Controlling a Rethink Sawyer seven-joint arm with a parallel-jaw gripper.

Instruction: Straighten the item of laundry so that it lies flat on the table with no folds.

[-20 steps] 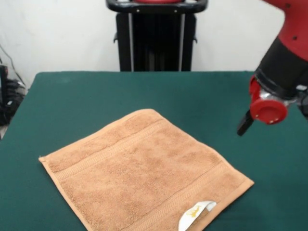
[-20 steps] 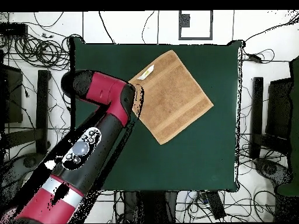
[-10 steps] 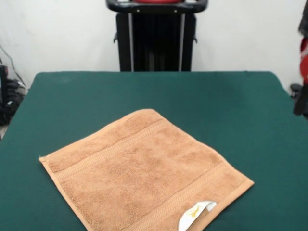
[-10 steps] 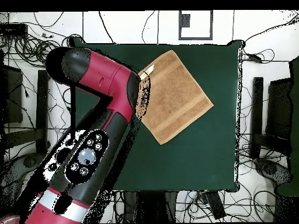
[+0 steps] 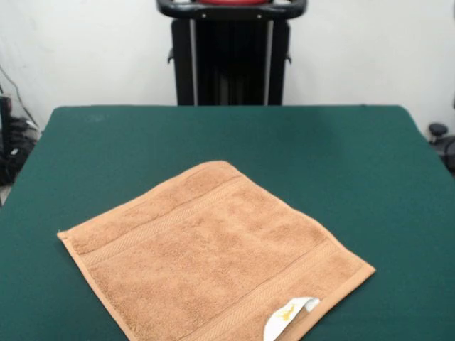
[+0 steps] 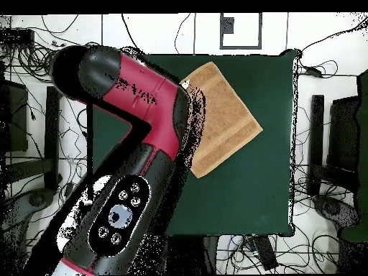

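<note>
Red and black arm [image 6: 136,136] with round buttons.

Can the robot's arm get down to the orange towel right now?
Probably yes. The towel lies flat and bare on the table, nothing on top. The arm hangs over one side of it; its hand isn't visible.

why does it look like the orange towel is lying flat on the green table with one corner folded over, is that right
Not quite. The front view shows the towel flat on the green table with no corner folded over; all visible corners lie open. Only its small white label curls up at the near edge.
</note>
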